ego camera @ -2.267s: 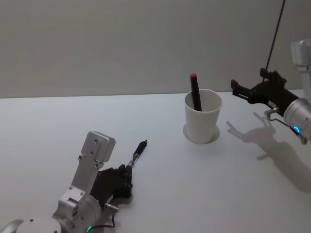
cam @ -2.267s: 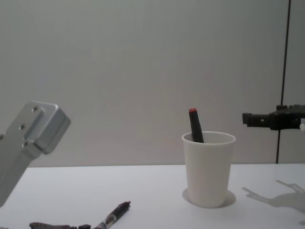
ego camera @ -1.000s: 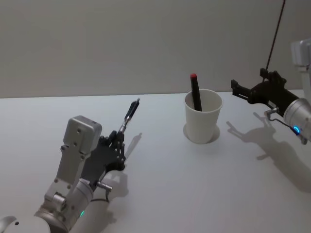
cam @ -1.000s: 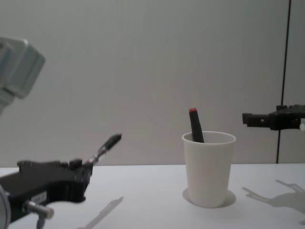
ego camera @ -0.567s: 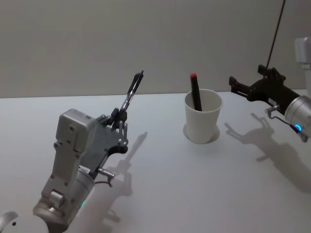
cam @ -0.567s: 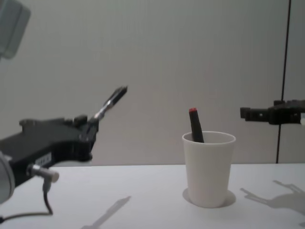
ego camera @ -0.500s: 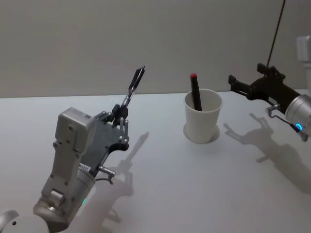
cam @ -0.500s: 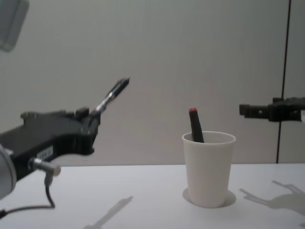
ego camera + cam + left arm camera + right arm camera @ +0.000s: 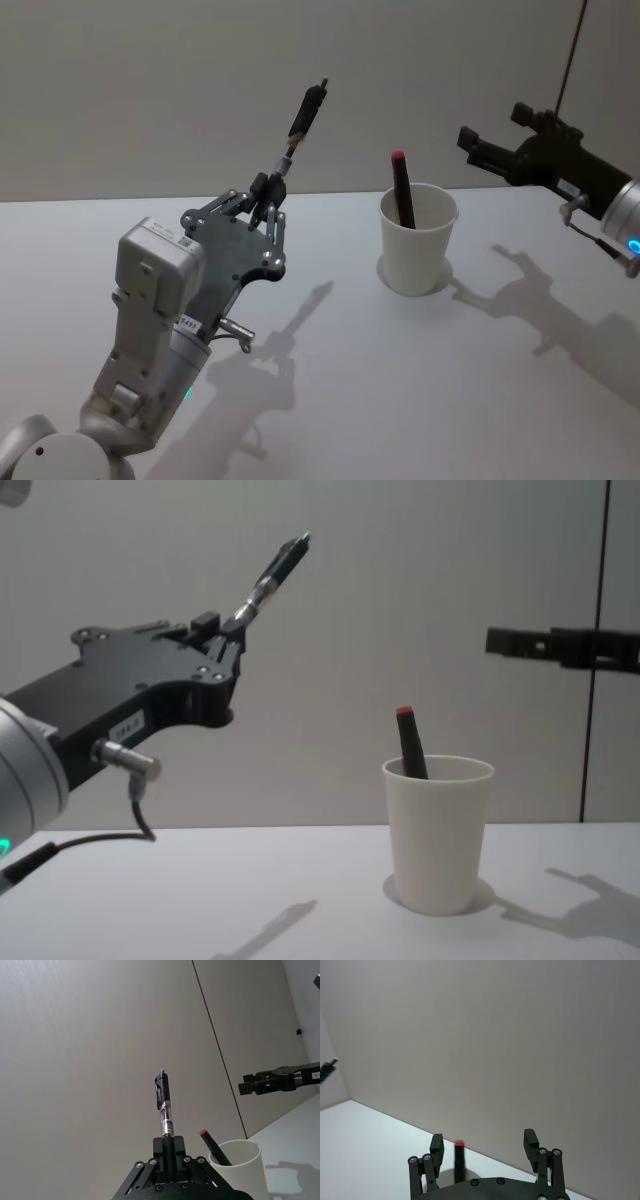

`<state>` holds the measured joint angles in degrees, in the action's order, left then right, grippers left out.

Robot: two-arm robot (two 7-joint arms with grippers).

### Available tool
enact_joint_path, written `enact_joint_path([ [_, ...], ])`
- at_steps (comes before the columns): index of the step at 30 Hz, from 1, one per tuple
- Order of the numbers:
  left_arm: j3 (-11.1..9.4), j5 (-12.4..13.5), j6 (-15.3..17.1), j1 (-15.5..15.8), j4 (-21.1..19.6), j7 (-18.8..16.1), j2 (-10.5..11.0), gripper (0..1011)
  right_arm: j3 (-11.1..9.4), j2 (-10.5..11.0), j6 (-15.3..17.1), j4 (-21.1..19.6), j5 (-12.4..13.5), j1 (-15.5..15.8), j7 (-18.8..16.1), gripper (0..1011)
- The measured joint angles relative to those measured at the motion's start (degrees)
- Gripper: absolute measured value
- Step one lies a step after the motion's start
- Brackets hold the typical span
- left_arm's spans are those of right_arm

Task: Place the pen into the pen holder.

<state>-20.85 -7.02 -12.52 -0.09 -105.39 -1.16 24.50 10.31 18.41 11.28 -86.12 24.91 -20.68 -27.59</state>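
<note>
1. The pen [image 9: 300, 122] is pinched at its lower end by the left pincer [image 9: 268, 192]. It's held tilted, clip end up, well above the surface [image 9: 400, 390] and off to the left of the pen holder [image 9: 418, 250].
2. Handling guess: a light, stiff pen with a slick plastic barrel. Gripped that near one end, it could probably be swivelled in the jaws by any bump.
3. The holder looks like thin paper, so it's likely tipped or shoved easily if the rim gets clipped.
4. A red-capped marker [image 9: 402, 195] is already leaned in the left part of the opening, so the free right side is better aimed for.
5. The right pincer [image 9: 492, 124] is spread wide with nothing in it, up in the air to the right of the cup.
</note>
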Motion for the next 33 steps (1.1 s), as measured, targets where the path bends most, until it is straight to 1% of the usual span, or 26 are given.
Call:
enact_joint_path([
  [1,0.0,0.2,-0.5,0.2,0.1,0.3,-0.3,123,-0.1,0.2,0.2,-0.4,1.1,0.0,-0.9,1002],
  [3,-0.1,0.4,-0.9,0.3,0.3,0.6,-0.5,123,-0.2,0.3,0.5,-0.7,2.1,0.1,-1.9,1002],
  [4,-0.1,0.6,-1.3,0.4,0.4,0.9,-0.7,123,-0.3,0.4,0.8,-1.0,3.2,0.1,-2.8,1002],
  [7,-0.2,0.8,-1.8,0.5,0.5,1.2,-1.0,123,-0.5,0.5,1.4,-1.3,5.0,0.1,-4.4,1002],
  [8,-0.2,0.9,-2.1,0.5,0.6,1.4,-1.1,123,-0.5,0.6,1.9,-1.4,6.1,0.1,-5.3,1002],
  [9,-0.2,1.0,-2.2,0.5,0.6,1.4,-1.2,123,-0.5,0.6,2.1,-1.5,6.6,0.0,-5.7,1002],
  [10,-0.2,1.1,-2.5,0.5,0.7,1.6,-1.3,121,-0.5,0.6,2.7,-1.6,7.9,-0.1,-6.8,1002],
  [13,-0.2,1.2,-2.8,0.4,0.7,1.7,-1.4,121,-0.5,0.6,3.5,-1.6,9.5,-0.2,-8.1,1001],
  [14,-0.2,1.2,-3.0,0.4,0.7,1.8,-1.5,123,-0.5,0.6,4.1,-1.6,10.5,-0.4,-9.0,1001],
  [16,-0.2,1.3,-3.2,0.3,0.7,1.8,-1.6,123,-0.4,0.5,4.7,-1.6,11.6,-0.6,-9.9,1002],
  [17,-0.2,1.3,-3.3,0.2,0.7,1.9,-1.6,123,-0.3,0.4,5.4,-1.5,12.6,-0.8,-10.7,1001],
  [20,-0.2,1.4,-3.5,0.0,0.7,1.9,-1.6,121,-0.1,0.2,6.5,-1.2,14.2,-1.1,-12.1,1002],
  [21,-0.1,1.5,-3.6,-0.1,0.7,1.9,-1.6,123,0.1,0.0,7.2,-1.0,15.1,-1.3,-12.8,1002],
  [23,-0.1,1.5,-3.8,-0.2,0.6,1.9,-1.6,123,0.3,-0.2,7.8,-0.8,15.9,-1.6,-13.6,1002],
  [24,0.0,1.6,-3.9,-0.3,0.6,1.9,-1.6,123,0.5,-0.4,8.6,-0.5,16.9,-1.9,-14.4,1002],
  [25,0.0,1.6,-3.9,-0.4,0.5,1.9,-1.6,123,0.6,-0.5,9.0,-0.4,17.4,-2.0,-14.9,1002],
  [33,0.5,2.0,-4.6,-0.8,0.2,1.9,-1.4,123,2.3,-2.4,13.5,2.0,21.7,-4.0,-18.2,1002],
])
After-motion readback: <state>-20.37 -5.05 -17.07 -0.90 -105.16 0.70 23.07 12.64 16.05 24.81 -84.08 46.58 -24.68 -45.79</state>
